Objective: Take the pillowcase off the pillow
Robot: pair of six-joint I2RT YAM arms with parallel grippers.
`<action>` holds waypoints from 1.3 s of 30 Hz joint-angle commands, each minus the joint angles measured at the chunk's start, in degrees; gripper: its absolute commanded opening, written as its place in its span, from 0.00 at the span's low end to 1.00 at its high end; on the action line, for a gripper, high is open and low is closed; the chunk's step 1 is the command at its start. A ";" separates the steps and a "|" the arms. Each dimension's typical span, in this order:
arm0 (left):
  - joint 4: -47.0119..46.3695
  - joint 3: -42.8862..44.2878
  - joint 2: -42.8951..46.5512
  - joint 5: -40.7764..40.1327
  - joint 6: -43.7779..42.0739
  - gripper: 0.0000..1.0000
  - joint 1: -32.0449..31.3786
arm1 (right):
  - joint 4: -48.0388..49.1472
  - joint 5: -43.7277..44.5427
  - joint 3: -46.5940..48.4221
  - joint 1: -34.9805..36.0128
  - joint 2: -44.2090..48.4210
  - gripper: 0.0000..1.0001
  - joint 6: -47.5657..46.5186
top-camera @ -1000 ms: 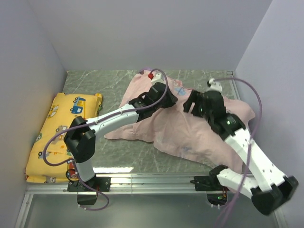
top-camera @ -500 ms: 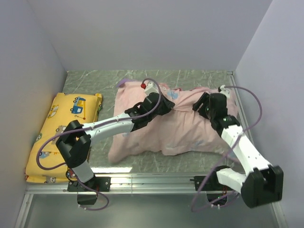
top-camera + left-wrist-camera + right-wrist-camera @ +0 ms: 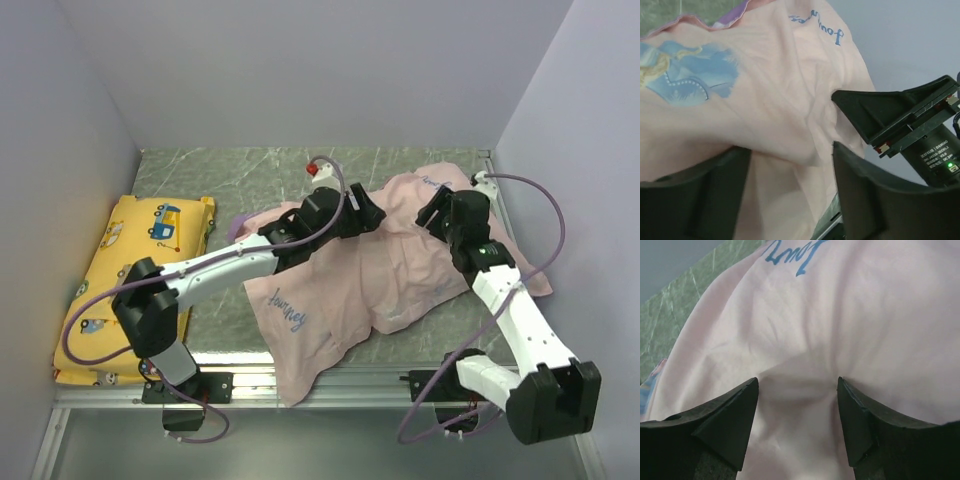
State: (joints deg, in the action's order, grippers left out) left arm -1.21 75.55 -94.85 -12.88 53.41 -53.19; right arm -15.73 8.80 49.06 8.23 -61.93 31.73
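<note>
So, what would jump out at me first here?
The big pink pillowcase, rumpled across the middle of the table with one end drooping over the near edge. The left arm and right arm both reach over it, and a bright yellow cushion lies at the left.

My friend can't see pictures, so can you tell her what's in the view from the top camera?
Two white-and-black robot arms reach over a rumpled pale pink fabric pillowcase on a green marbled table, the left hand and right hand held above the table. A yellow cushion printed with cartoon vehicles lies at the left.
</note>
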 commanded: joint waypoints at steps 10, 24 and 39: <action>17.29 -15.14 34.77 -16.99 4.15 0.86 0.19 | -9.50 13.96 5.52 25.32 9.99 0.71 -3.69; 4.02 -44.52 47.83 -6.98 7.93 0.85 0.28 | -12.13 33.74 18.44 55.49 -10.13 0.77 -7.20; 8.50 -45.14 45.10 -9.96 9.87 0.00 1.24 | -31.37 47.97 34.34 60.95 -29.82 0.74 -0.09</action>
State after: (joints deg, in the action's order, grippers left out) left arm 6.90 30.33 -49.41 -22.39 62.48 -52.62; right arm -38.28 47.99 80.40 70.11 -90.65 27.20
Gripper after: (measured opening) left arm 0.021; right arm 0.766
